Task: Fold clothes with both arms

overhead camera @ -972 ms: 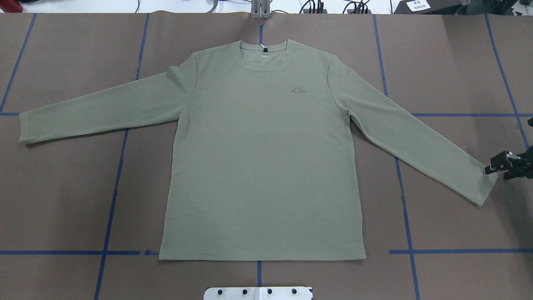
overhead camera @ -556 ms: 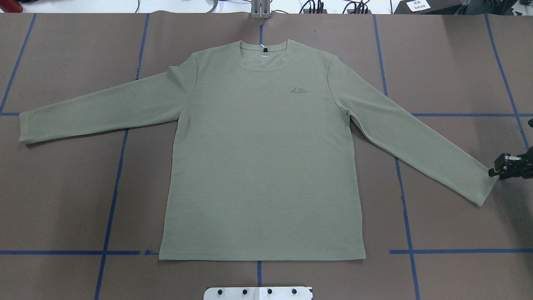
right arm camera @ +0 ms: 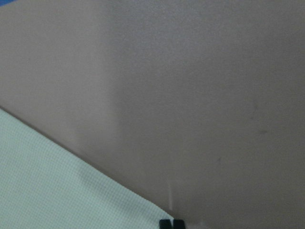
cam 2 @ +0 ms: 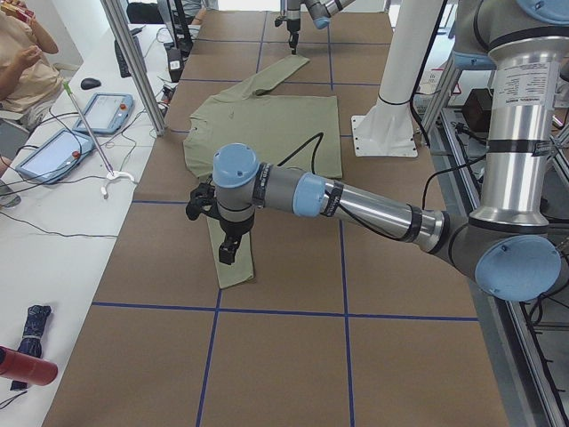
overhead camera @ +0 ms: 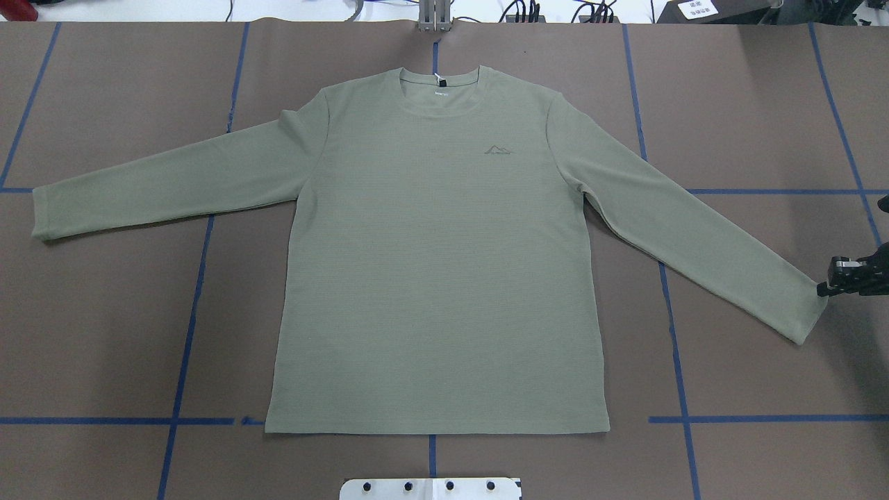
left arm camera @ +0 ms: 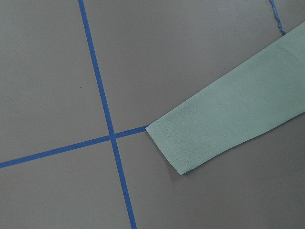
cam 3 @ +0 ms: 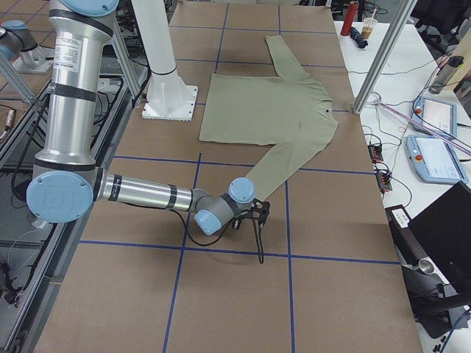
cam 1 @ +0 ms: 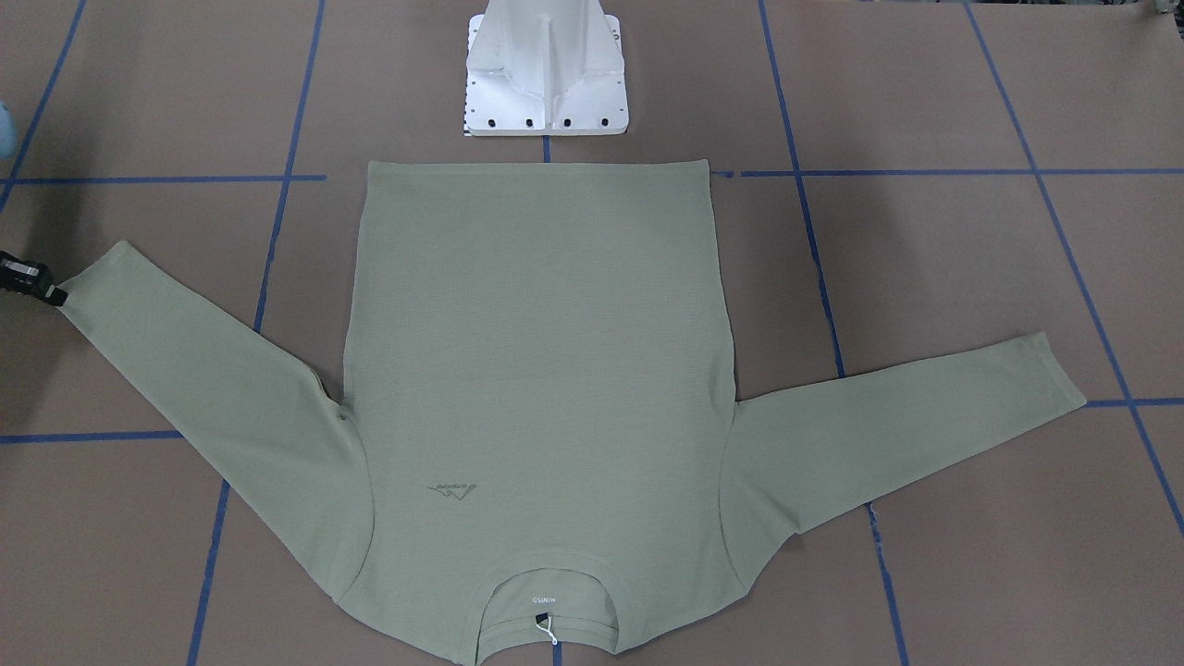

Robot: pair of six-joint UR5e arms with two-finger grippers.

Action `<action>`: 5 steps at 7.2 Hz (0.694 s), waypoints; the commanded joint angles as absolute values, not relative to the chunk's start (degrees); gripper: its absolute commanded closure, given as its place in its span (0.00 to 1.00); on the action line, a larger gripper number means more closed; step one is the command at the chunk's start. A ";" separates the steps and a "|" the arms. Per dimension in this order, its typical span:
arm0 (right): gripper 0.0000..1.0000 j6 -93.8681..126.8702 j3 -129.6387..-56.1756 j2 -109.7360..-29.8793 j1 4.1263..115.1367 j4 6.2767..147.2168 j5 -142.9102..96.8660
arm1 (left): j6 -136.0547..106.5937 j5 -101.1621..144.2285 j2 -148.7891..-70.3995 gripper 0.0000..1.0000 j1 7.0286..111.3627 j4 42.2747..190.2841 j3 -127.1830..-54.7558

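Leftmost, the black two-finger left gripper point(cam 2: 228, 253) hovers over one cuff, poised to grasp; we cannot tell its jaws' opening. The sage-green long-sleeved knit shirt point(overhead camera: 437, 278) lies flat on the brown counter point(overhead camera: 104, 333), sleeves spread for folding. The black right gripper point(overhead camera: 826, 286) has its jaws closed together at the other cuff's corner; whether they have caught cloth is unclear.

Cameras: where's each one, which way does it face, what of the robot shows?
Front-facing: across the table, facing the robot, steeply down on the shirt; pedestal, right gripper at view's left edge.
Overhead: behind the robot, forward and down; right gripper and pedestal's base edge.
Exterior left: table's left end, along it; left arm near, right arm far.
Exterior right: opposite end; right arm near.
Left wrist: down on the left cuff; no gripper shows.
Right wrist: low over the table; fingertips at bottom edge.
Shared: front-facing and overhead both show the whole shirt, mirrored.
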State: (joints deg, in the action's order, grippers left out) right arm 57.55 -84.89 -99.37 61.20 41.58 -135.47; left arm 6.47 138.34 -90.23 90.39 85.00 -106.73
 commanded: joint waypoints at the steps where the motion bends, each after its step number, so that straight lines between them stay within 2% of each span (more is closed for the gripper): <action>1: 1.00 60.72 -91.97 -101.24 61.35 42.09 -136.14 | 6.24 138.43 -88.51 0.00 90.35 83.77 -110.11; 3: 1.00 66.33 -97.10 -99.59 60.74 42.36 -136.05 | 6.15 140.09 -89.38 0.00 90.18 83.67 -109.95; 5: 1.00 73.45 -97.65 -92.41 58.81 42.89 -135.27 | 6.24 142.28 -90.08 0.00 89.91 84.64 -109.34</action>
